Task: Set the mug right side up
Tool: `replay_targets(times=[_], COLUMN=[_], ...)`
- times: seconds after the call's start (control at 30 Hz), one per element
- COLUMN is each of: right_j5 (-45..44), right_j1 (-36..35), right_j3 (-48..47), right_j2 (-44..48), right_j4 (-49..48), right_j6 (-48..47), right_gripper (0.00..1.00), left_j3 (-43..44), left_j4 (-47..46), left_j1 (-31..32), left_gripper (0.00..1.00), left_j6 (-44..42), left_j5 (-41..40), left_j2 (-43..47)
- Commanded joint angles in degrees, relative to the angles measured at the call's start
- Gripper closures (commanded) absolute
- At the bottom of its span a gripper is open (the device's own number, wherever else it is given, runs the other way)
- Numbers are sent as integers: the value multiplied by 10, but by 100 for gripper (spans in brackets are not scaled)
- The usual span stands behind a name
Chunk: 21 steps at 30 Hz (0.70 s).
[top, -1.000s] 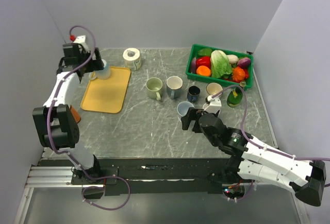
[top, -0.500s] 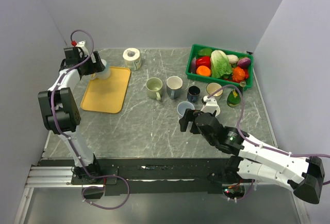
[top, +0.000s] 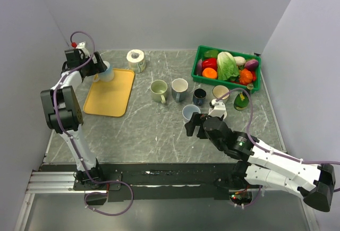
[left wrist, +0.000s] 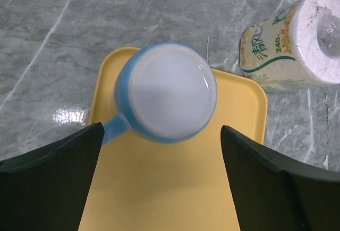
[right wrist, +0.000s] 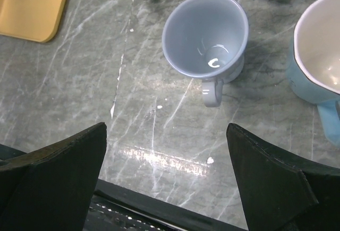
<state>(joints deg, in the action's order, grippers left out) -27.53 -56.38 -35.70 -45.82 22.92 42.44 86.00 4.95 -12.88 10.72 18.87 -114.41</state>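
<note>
The blue mug (left wrist: 170, 90) stands base-up at the far corner of the yellow tray (left wrist: 175, 199), beneath the left gripper (left wrist: 162, 130), whose jaws are spread wide and apart from it; the right gripper (right wrist: 166, 127) is likewise spread, empty.

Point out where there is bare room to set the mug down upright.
Bare: the yellow tray's near half, this side of the blue mug; the table between tray and green mug; the back strip between paper roll and green crate. Crowded: the mug row from right pincer to crate.

mugs (top: 159, 90): 6 | yellow tray (top: 109, 97): 1 | paper roll (top: 136, 59): 1 | green crate (top: 197, 61): 1 | bottle (top: 241, 101): 1
</note>
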Motion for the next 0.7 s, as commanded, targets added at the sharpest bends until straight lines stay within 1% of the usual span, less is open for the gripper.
replay_targets(times=[0.0, 0.1, 0.17, 0.27, 0.33, 0.37, 0.43, 0.47, 0.57, 0.67], right_j5=[-14, -10, 11, 34, 41, 48, 51, 49, 45, 48], right_j1=[-1, -2, -1, -2, -2, 0, -1, -1, -1, -1], right_j3=[-24, -18, -12, 11, 29, 33, 34, 34, 33, 40], right_j2=[8, 13, 28, 51, 58, 58, 56, 55, 59, 74], right_j4=[19, 8, -12, -60, -86, -88, -79, -73, -65, -77], right_j6=[11, 12, 7, 5, 11, 13, 20, 22, 22, 19], right_gripper=[0, 0, 0, 0, 0, 0, 0, 0, 0, 0], left_j3=[34, 44, 40, 21, 11, 13, 17, 16, 0, 2], left_j4=[-26, -16, -10, -15, -22, -11, 1, 11, 14, 34], left_j1=[1, 1, 5, 11, 16, 22, 28, 33, 44, 54], left_gripper=[4, 4, 3, 1, 2, 6, 10, 16, 25, 28], left_j6=[9, 10, 11, 11, 4, 0, -7, -9, -21, -32], left_j5=[22, 34, 38, 42, 41, 36, 40, 35, 27, 17], left_j2=[-20, -33, -34, -14, -3, -2, -5, -6, 3, 12])
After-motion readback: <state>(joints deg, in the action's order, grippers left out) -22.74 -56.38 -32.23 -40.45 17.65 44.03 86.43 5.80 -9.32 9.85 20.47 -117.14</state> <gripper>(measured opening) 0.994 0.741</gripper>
